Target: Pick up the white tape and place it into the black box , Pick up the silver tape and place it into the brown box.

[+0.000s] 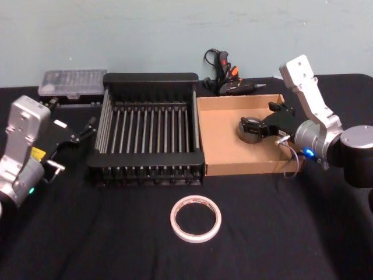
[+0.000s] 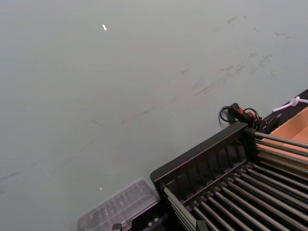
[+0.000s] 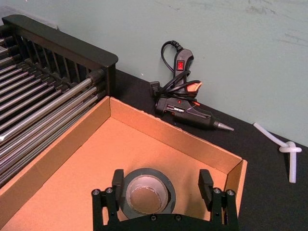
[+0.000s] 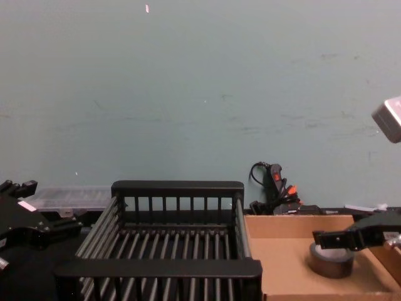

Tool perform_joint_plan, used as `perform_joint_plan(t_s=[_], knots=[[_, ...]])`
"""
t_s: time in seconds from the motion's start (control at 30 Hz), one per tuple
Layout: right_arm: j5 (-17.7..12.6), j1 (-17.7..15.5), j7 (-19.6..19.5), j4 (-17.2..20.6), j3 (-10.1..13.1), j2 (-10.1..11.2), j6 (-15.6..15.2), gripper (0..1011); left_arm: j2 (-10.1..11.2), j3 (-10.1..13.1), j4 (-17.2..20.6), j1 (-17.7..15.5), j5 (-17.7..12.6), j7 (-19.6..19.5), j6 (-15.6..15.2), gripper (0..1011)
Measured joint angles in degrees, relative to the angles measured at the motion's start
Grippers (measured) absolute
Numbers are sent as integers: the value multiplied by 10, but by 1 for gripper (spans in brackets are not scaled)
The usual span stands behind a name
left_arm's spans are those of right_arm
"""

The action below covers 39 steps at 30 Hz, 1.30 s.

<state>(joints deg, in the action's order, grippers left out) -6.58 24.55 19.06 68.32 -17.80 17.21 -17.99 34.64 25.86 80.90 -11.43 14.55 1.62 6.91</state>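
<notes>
The silver tape [image 3: 146, 195] lies flat on the floor of the brown box [image 1: 227, 153], near its middle. My right gripper [image 3: 161, 179] is open and low over the roll, one finger on either side and a clear gap on one side. From the chest view the roll [image 4: 330, 262] rests on the cardboard under the gripper [image 4: 341, 240]. The white tape [image 1: 196, 219] lies flat on the black cloth in front of the black box [image 1: 145, 169], with nothing on or around it. My left gripper [image 1: 74, 132] is parked open left of the crate.
A black glue gun with coiled cord [image 1: 224, 76] lies behind the brown box, next to a white glue stick [image 3: 288, 151]. A clear plastic case [image 1: 73, 83] sits behind the crate's left corner. The wall stands close behind everything.
</notes>
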Motion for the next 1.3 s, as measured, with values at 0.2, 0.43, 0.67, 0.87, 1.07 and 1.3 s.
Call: perform_joint_plan(t_s=[0.2,0.43,0.67,0.87,1.07,1.3], knots=[[-1,-1,0,3,1,0,0,1002,0,0,0,0,0,0,0,1001],[-7,-14,1,32,11,4,-2,1003,0,0,0,0,0,0,0,1001],[-20,-46,5,104,25,20,-24,1002,0,0,0,0,0,0,0,1001],[-35,-84,12,176,33,39,-49,1002,0,0,0,0,0,0,0,1001],[-49,-120,22,229,35,61,-64,1002,0,0,0,0,0,0,0,1002],[-66,-161,35,279,31,88,-81,1002,0,0,0,0,0,0,0,1001]])
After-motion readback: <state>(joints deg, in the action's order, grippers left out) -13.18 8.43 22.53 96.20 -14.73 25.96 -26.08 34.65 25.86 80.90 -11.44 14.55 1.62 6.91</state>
